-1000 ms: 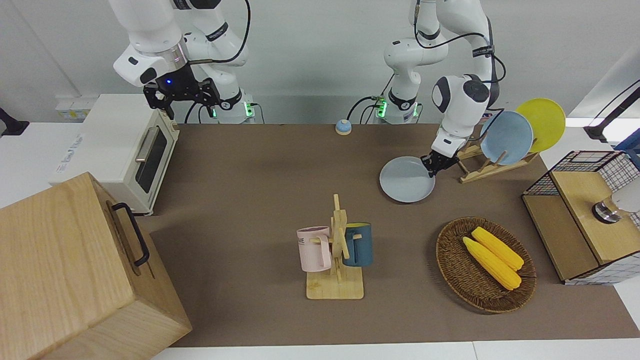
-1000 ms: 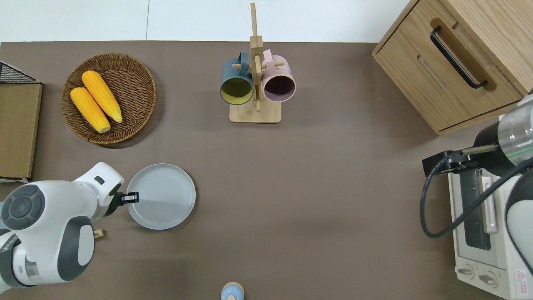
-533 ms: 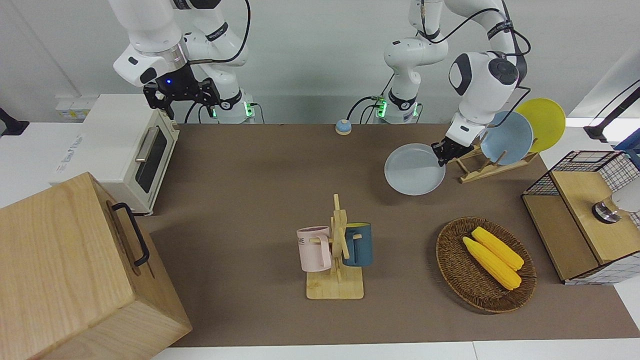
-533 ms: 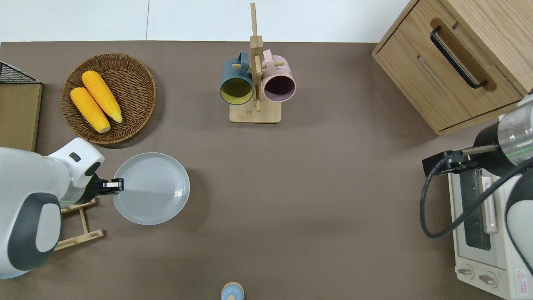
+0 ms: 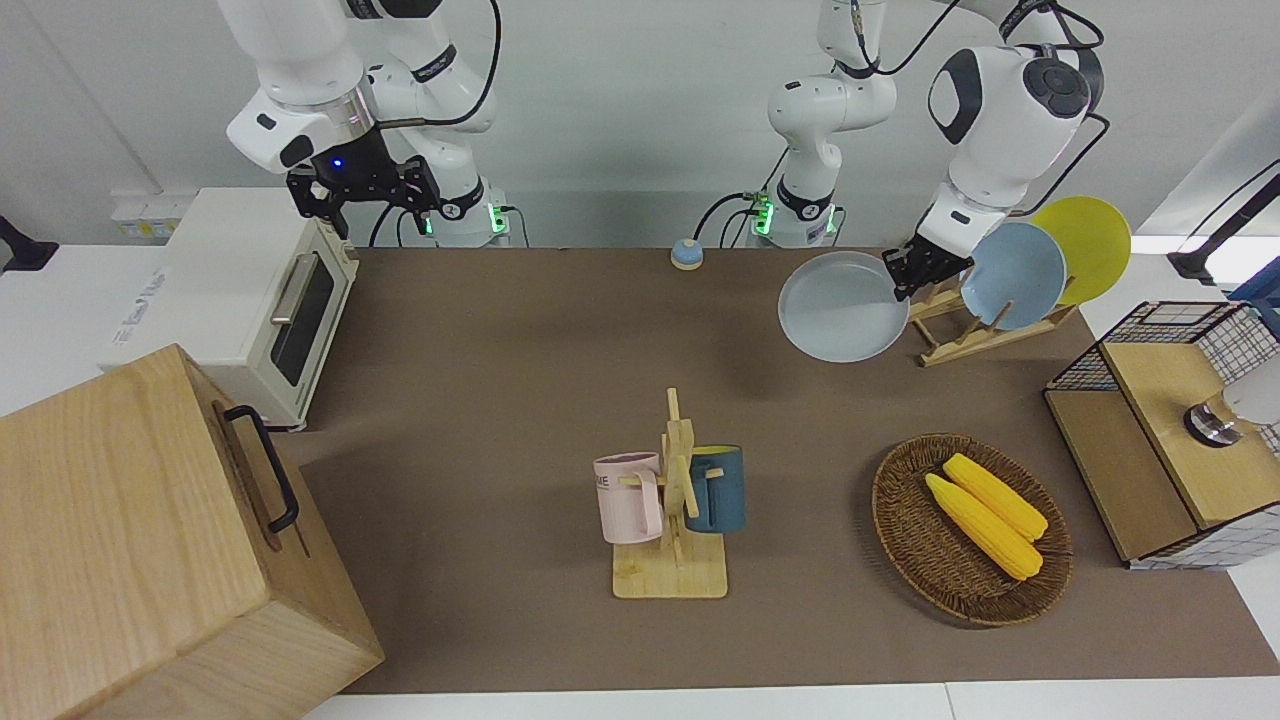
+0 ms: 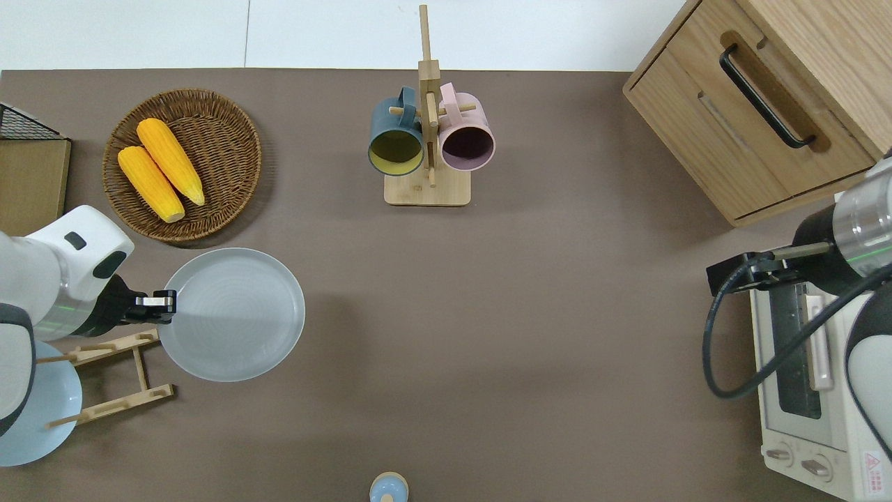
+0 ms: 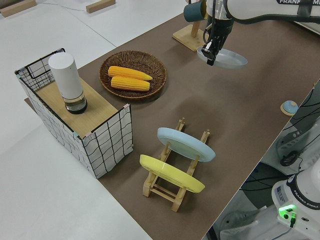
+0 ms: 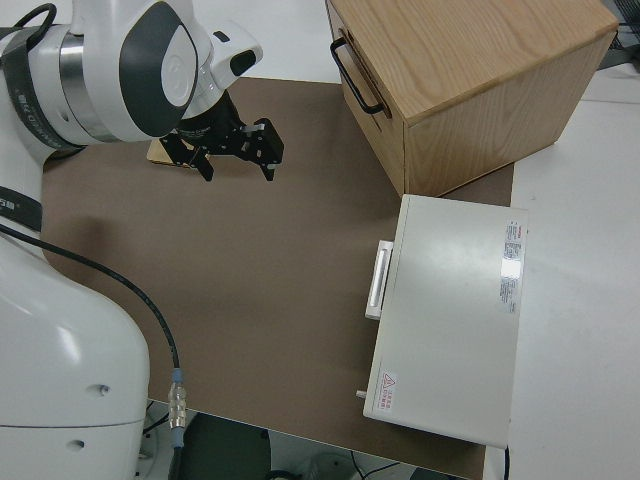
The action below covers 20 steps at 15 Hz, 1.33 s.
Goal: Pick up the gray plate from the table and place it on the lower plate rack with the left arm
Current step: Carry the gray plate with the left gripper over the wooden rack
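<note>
The gray plate (image 5: 842, 305) (image 6: 233, 314) (image 7: 227, 57) hangs roughly level in the air, with my left gripper (image 5: 903, 272) (image 6: 164, 307) (image 7: 211, 52) shut on its rim. In the overhead view it is over the brown mat, right beside the free end of the lower plate rack (image 5: 965, 335) (image 6: 118, 376) (image 7: 172, 185). The rack carries a sky-blue plate (image 5: 1015, 275) (image 7: 185, 144) and a yellow plate (image 5: 1085, 245) (image 7: 170, 174) in its slots. My right gripper (image 5: 362, 200) (image 8: 235, 150) is parked, its fingers open.
A wicker basket (image 5: 880, 500) with two corn cobs lies farther from the robots than the rack. A mug tree (image 5: 670, 500) stands mid-table. A wire-frame box (image 5: 1150, 400), a toaster oven (image 5: 250, 290), a wooden cabinet (image 5: 130, 540) and a small bell (image 5: 686, 254) line the edges.
The left gripper has lifted the gray plate off the table and carried it upward and toward the left arm's end, closer to the rack. The right arm has not moved.
</note>
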{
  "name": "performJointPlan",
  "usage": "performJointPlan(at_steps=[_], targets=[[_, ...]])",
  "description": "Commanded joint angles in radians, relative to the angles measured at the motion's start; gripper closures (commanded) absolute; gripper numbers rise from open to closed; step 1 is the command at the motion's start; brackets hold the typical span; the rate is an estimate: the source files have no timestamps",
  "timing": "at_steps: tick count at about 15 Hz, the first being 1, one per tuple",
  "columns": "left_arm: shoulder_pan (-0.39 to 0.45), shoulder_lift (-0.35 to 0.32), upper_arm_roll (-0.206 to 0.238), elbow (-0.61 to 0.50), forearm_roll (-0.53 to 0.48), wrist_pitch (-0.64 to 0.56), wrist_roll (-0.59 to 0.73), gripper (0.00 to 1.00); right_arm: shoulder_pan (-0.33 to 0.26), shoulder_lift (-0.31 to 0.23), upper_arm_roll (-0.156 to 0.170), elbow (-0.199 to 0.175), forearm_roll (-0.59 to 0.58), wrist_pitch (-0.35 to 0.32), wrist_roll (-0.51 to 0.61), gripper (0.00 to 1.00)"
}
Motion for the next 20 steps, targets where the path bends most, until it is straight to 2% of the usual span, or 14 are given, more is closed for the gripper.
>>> performJointPlan(at_steps=[1, 6, 13, 20], targets=[[0.005, 0.010, 0.003, 0.017, 0.024, -0.039, -0.004, 1.00, -0.023, -0.002, 0.021, 0.007, -0.006, -0.013, 0.012, 0.017], [-0.008, 0.015, -0.003, 0.017, 0.246, -0.101, -0.012, 1.00, -0.023, -0.002, 0.021, 0.007, -0.006, -0.013, 0.012, 0.017], [-0.020, 0.035, -0.033, 0.017, 0.567, -0.196, -0.142, 1.00, -0.023, -0.002, 0.021, 0.007, -0.006, -0.011, 0.012, 0.017], [-0.025, 0.072, -0.041, 0.011, 0.794, -0.280, -0.144, 1.00, -0.023, -0.002, 0.021, 0.007, -0.005, -0.011, 0.012, 0.017]])
